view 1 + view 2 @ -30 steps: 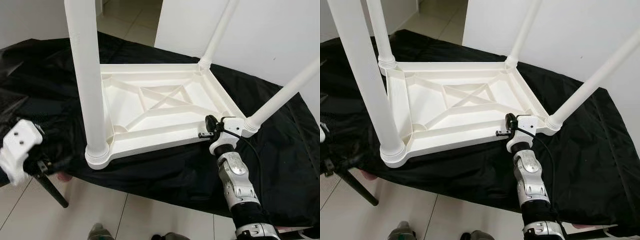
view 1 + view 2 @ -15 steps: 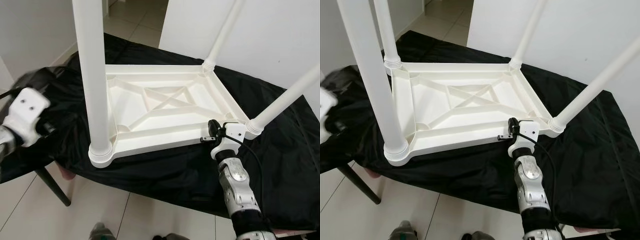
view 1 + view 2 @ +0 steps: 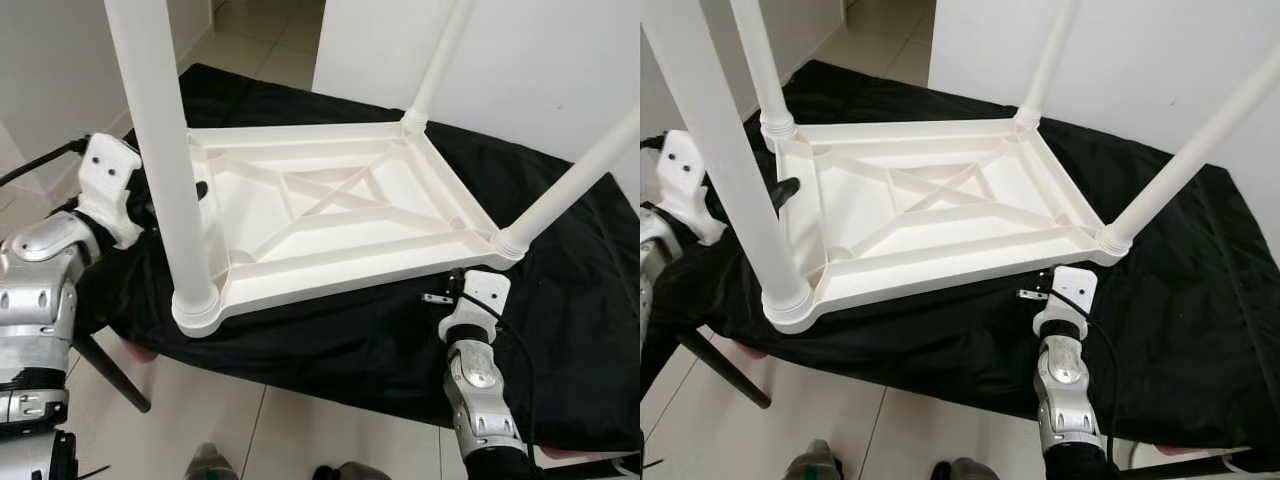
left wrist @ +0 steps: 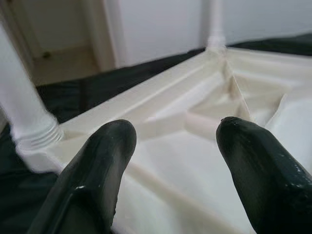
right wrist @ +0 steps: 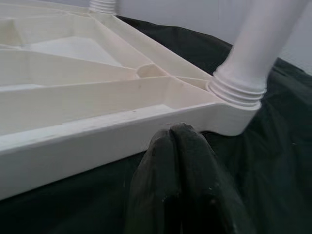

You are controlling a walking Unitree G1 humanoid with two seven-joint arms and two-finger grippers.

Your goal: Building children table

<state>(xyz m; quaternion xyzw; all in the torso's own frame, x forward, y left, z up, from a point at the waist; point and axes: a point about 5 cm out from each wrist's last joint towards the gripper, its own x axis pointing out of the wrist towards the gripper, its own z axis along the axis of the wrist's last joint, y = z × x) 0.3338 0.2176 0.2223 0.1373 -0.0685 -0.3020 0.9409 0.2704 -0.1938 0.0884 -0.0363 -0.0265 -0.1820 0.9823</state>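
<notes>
Cloth [image 3: 560,330] of black covers the surface; on it lies the white children's table [image 3: 330,215] upside down, four legs fitted. Left pincer [image 4: 170,161] — fingers apart — nears its left rim; right pincer [image 5: 178,161], together, sits before the front edge. Next, probably flipping it.

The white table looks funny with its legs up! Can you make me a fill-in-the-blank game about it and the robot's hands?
1. The white table lies upside down with ____ legs pointing up.
2. It rests on a cloth whose colour is ____.
3. In its wrist view, the right gripper has its two fingers ____, just off the table's edge.
4. The left gripper has its fingers ____, pointing at the table's underside.

Missing words: four; black; shut; open
</notes>
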